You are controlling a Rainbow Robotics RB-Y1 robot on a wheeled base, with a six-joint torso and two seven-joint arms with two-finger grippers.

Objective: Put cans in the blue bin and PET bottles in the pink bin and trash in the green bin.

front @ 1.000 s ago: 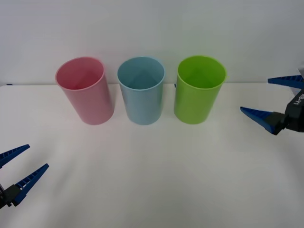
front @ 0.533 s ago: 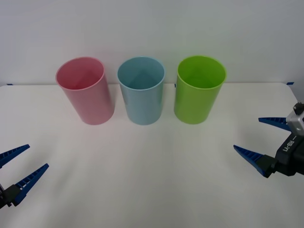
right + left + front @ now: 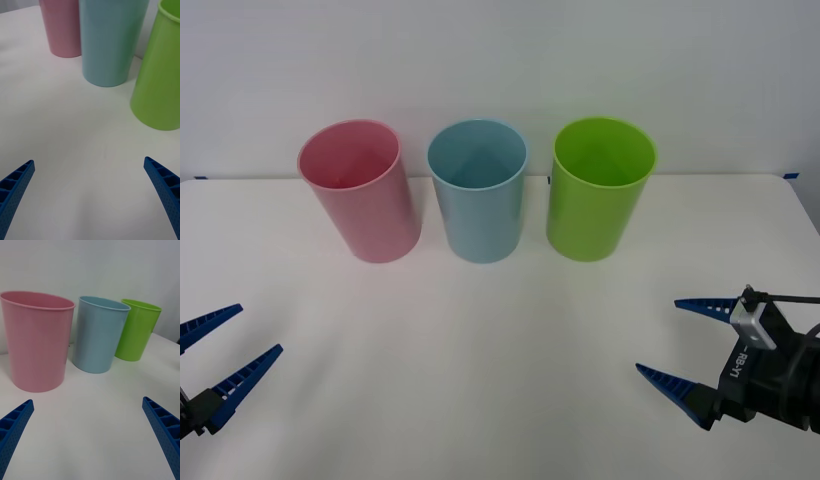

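Three bins stand upright in a row at the back of the white table: the pink bin (image 3: 363, 192) on the left, the blue bin (image 3: 478, 192) in the middle, the green bin (image 3: 598, 188) on the right. They appear again in the wrist views: pink bin (image 3: 35, 341), blue bin (image 3: 98, 334), green bin (image 3: 137, 330), and pink bin (image 3: 62, 26), blue bin (image 3: 110, 41), green bin (image 3: 161, 82). My right gripper (image 3: 658, 338) is open and empty at the front right. My left gripper (image 3: 258, 332) is open and empty at the front left. The cans, PET bottles and trash are out of view.
The white table (image 3: 480, 350) stretches bare between the bins and the grippers. A pale wall rises right behind the bins. The table's back edge runs just behind the row.
My right gripper has come down and toward the front, from beside the green bin to the front right of the table. The left gripper and the bins have not moved.
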